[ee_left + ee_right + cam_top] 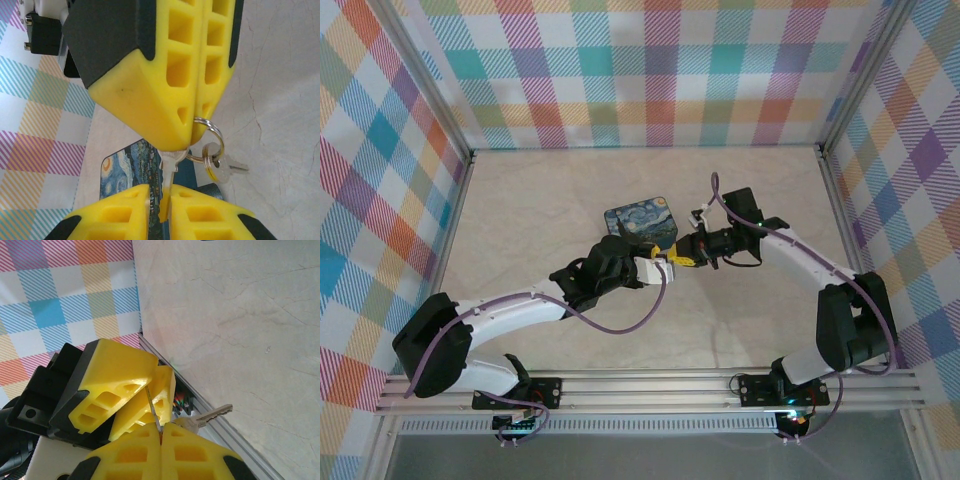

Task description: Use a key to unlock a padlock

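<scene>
Over table (520, 220) | left gripper (192, 135) closes on key (169, 166) blade, right gripper (161, 432) clamps bow | light, stiff, slippery; bow grip seems safest

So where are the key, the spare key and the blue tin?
key (169, 165): left wrist view, its silvery shank.
spare key (222, 169): left wrist view, its rounded head.
blue tin (125, 172): left wrist view, its printed lid.

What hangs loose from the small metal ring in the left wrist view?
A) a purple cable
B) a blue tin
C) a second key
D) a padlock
C: a second key dangles from the ring, beside the key that is being gripped.
</scene>
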You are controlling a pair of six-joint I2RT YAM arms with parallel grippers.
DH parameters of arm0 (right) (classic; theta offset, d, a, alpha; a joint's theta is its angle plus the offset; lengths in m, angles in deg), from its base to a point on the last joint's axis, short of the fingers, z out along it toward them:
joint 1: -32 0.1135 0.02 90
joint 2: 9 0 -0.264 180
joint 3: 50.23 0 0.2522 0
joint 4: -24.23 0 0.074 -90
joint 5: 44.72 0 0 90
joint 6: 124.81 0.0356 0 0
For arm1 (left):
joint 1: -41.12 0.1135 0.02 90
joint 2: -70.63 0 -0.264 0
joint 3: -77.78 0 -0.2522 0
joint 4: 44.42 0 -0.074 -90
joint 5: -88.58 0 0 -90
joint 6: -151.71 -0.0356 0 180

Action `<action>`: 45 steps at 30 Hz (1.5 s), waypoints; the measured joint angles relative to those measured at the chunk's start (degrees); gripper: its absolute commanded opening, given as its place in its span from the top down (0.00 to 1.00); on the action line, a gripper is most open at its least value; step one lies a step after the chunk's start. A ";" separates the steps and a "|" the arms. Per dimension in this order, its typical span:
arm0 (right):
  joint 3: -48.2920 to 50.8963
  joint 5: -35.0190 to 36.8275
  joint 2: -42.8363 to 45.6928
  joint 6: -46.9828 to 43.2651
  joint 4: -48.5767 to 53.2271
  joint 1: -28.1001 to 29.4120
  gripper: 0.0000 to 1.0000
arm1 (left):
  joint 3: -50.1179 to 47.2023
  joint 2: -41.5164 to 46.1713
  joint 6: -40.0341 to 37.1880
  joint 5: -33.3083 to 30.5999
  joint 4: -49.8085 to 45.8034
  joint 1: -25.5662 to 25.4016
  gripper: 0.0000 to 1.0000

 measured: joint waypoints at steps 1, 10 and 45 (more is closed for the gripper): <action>-0.04 0.00 0.00 0.00 0.00 0.04 1.00 | 0.00 0.00 0.00 0.02 -0.02 0.00 0.88; -0.46 0.28 -0.02 0.15 0.00 0.07 0.95 | 0.00 0.00 -0.17 -0.02 -0.31 -0.04 1.00; 3.17 -10.47 3.61 -27.82 -17.00 -3.06 0.58 | 32.50 -16.50 20.61 52.00 -55.93 19.23 1.00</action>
